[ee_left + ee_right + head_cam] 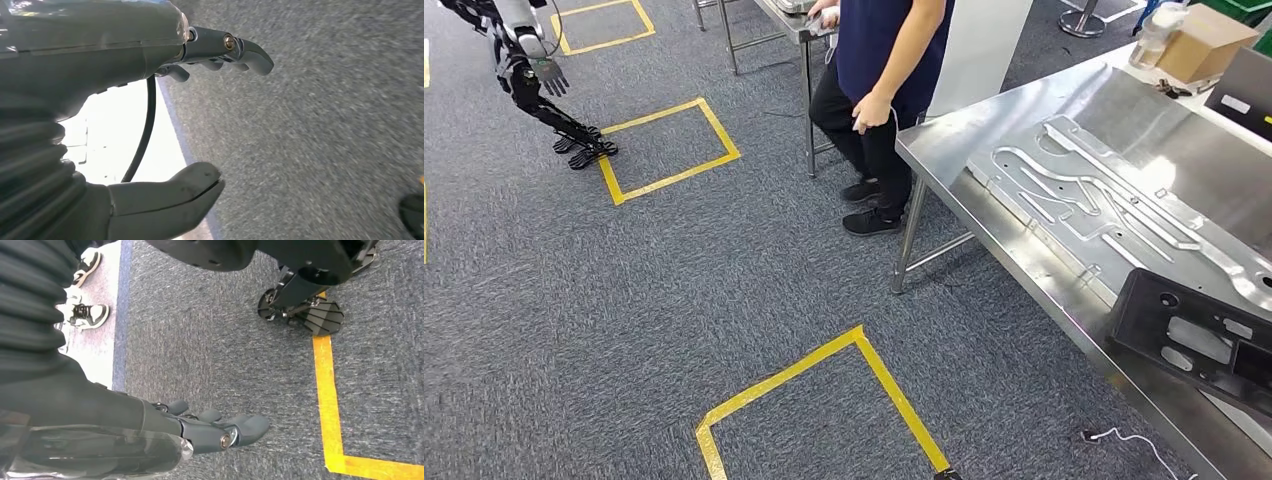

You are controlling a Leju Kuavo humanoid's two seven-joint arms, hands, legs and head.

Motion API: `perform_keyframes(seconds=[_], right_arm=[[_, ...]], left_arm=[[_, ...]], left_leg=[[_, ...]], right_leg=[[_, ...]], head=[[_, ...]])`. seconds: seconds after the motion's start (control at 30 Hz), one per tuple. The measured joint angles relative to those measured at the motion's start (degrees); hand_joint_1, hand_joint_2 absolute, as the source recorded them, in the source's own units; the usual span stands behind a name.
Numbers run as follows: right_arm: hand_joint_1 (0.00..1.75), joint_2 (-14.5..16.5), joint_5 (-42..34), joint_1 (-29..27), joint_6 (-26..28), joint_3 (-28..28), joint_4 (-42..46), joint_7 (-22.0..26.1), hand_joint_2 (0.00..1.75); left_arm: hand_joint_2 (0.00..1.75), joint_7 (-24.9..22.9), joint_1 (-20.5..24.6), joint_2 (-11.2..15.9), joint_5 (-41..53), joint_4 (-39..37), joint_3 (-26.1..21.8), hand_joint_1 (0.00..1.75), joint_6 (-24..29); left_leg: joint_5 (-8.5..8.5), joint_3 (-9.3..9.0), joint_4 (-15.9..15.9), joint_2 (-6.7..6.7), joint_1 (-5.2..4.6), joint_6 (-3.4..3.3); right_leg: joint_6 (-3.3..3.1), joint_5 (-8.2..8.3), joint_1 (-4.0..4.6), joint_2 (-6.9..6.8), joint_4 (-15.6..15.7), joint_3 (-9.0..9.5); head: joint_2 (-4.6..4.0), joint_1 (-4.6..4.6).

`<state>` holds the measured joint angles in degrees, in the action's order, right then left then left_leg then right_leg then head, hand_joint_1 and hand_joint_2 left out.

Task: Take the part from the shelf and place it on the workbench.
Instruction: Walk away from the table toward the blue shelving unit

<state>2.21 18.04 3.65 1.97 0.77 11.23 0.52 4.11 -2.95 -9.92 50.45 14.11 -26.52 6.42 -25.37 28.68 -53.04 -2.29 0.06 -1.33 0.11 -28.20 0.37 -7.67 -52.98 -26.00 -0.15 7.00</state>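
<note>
The steel workbench runs along the right side of the head view. On it lie a large silver pressed-metal panel and, nearer to me, a black frame-shaped part. My left hand hangs over grey carpet, thumb and fingers apart with nothing between them. My right hand also hangs over the carpet, its fingers stretched out and holding nothing.
A person in a dark blue top stands at the bench's far corner. Another humanoid robot stands at the back left. Yellow tape squares mark the carpet. A cardboard box sits at the bench's far end; a cable lies below it.
</note>
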Motion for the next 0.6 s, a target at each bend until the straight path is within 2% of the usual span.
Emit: perform_keyframes(seconds=[0.07, 0.13, 0.17, 0.2, 0.23, 0.27, 0.33, 0.37, 0.4, 0.43, 0.47, 0.57, 0.6], right_arm=[[0.0, 0.04, 0.21, 0.01, 0.15, 0.0, 0.0, -0.2, 0.0], [0.0, 0.04, 0.51, -0.38, 0.04, 0.0, -0.02, -0.09, 0.0], [0.0, 0.03, 0.72, -0.57, -0.14, 0.01, -0.03, 0.09, 0.0], [0.0, 0.02, 0.97, -0.72, -0.35, 0.01, -0.05, 0.38, 0.0], [0.0, -0.04, 1.24, -0.84, -0.52, 0.02, -0.06, 0.7, 0.0], [0.0, -0.13, 1.44, -0.9, -0.62, 0.03, -0.06, 0.98, 0.0], [0.0, -0.39, 1.63, -0.91, -0.6, 0.04, -0.07, 1.19, 0.0], [0.0, -0.5, 1.63, -0.89, -0.56, 0.04, -0.09, 1.2, 0.0], [0.0, -0.59, 1.63, -0.85, -0.54, 0.04, -0.12, 1.19, 0.0], [0.0, -0.64, 1.63, -0.81, -0.52, 0.04, -0.14, 1.19, 0.0], [0.0, -0.66, 1.63, -0.74, -0.52, 0.04, -0.15, 1.18, 0.0], [0.0, -0.67, 1.63, -0.73, -0.52, 0.04, -0.15, 1.16, 0.0], [0.0, -0.69, 1.63, -0.74, -0.53, 0.04, -0.15, 1.15, 0.0]], left_arm=[[0.0, -0.33, 0.32, 0.1, -0.25, -0.69, -0.17, 0.0, 0.09], [0.0, -0.66, 0.82, 0.16, -0.43, -1.25, -0.28, 0.0, 0.18], [0.0, -0.85, 1.01, 0.19, -0.72, -1.5, -0.39, 0.0, 0.29], [0.0, -1.02, 1.13, 0.23, -1.13, -1.73, -0.61, 0.0, 0.43], [0.0, -1.16, 1.19, 0.32, -1.61, -1.91, -0.92, 0.0, 0.57], [0.0, -1.21, 1.19, 0.44, -2.11, -2.06, -1.27, 0.0, 0.66], [0.0, -0.99, 1.16, 0.72, -2.67, -2.23, -1.91, 0.0, 0.52], [0.0, -0.85, 1.18, 0.87, -2.86, -2.26, -2.19, 0.0, 0.39], [0.0, -0.77, 1.2, 1.03, -2.96, -2.27, -2.43, 0.0, 0.3], [0.0, -0.71, 1.22, 1.2, -3.06, -2.29, -2.63, 0.0, 0.24], [0.0, -0.68, 1.25, 1.37, -3.11, -2.3, -2.77, 0.0, 0.2], [1.31, -0.64, 1.23, 1.76, -3.16, -2.38, -2.97, 0.0, 0.16], [1.75, -0.64, 1.23, 1.81, -3.2, -2.43, -2.99, 0.0, 0.15]], left_leg=[[0.36, -0.09, 0.5, 0.6, 0.3, -0.6], [0.59, 0.05, 0.62, 1.2, 0.35, -0.99], [0.63, 0.21, 0.56, 1.55, 0.31, -1.08], [0.62, 0.32, 0.44, 1.94, 0.29, -1.1], [0.53, 0.39, 0.24, 2.34, 0.28, -1.08], [0.39, 0.42, -0.03, 2.7, 0.3, -1.03], [-0.1, 0.53, -0.82, 3.33, 0.32, -0.74], [-0.37, 0.71, -1.32, 3.59, 0.26, -0.48], [-0.57, 0.95, -1.72, 3.8, 0.19, -0.21], [-0.77, 1.18, -2.06, 3.93, 0.08, -0.03], [-0.92, 1.35, -2.26, 3.99, 0.01, -0.33], [-0.95, 1.52, -2.35, 3.95, 0.06, -1.41], [-0.89, 1.53, -2.35, 3.95, 0.11, -1.25]], right_leg=[[0.65, -2.0, -0.28, 2.94, -2.67, -1.05], [1.14, -5.95, -0.65, 6.43, -9.98, -4.64], [1.3, -7.6, -0.78, 7.11, -14.13, -6.79], [1.44, -8.38, -0.89, 7.37, -17.18, -8.48], [1.55, -7.84, -1.01, 7.44, -18.09, -9.23], [1.61, -6.13, -1.14, 7.45, -16.62, -8.84], [1.54, -1.47, -1.39, 7.78, -8.96, -5.75], [1.38, 0.0, -1.36, 8.04, -5.58, -4.39], [1.21, 0.66, -1.3, 8.25, -3.51, -3.66], [1.05, 0.68, -1.27, 8.41, -2.77, -3.52], [0.96, 0.71, -1.2, 8.36, -2.73, -3.64], [0.78, 0.75, -1.05, 8.27, -2.77, -3.7], [0.65, 0.72, -0.96, 8.26, -2.85, -3.73]], head=[[0.0, 0.01], [0.0, 0.02], [0.0, 0.02], [0.0, 0.03], [0.0, 0.03], [0.0, 0.02], [0.0, 0.03], [0.0, 0.02], [0.0, 0.02], [0.0, 0.01], [0.0, 0.0], [0.0, 0.0], [0.0, 0.01]])
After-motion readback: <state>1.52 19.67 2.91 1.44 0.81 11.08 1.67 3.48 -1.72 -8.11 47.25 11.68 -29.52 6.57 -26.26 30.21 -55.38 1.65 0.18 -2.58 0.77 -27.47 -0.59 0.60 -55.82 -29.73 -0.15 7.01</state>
